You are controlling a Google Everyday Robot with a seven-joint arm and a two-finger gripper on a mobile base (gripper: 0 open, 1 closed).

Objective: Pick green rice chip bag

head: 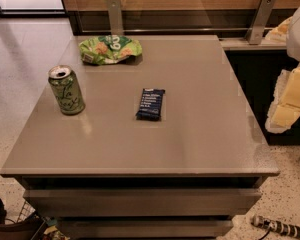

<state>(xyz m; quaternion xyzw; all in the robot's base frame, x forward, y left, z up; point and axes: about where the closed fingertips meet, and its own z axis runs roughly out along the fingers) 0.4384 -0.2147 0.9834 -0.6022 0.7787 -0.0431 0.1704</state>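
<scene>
The green rice chip bag [110, 49] lies crumpled at the far left of the grey table [200, 114]; it is light green with tan chip pictures. My gripper [289, 101] shows as a pale yellow and white shape at the right edge of the view, beside the table's right side and well away from the bag. It holds nothing that I can see.
A green drink can [66, 90] stands upright near the table's left edge. A flat dark blue bar wrapper [151, 103] lies in the middle. A railing with two metal posts [114, 15] runs behind the table. A cable [277, 227] lies on the floor at front right.
</scene>
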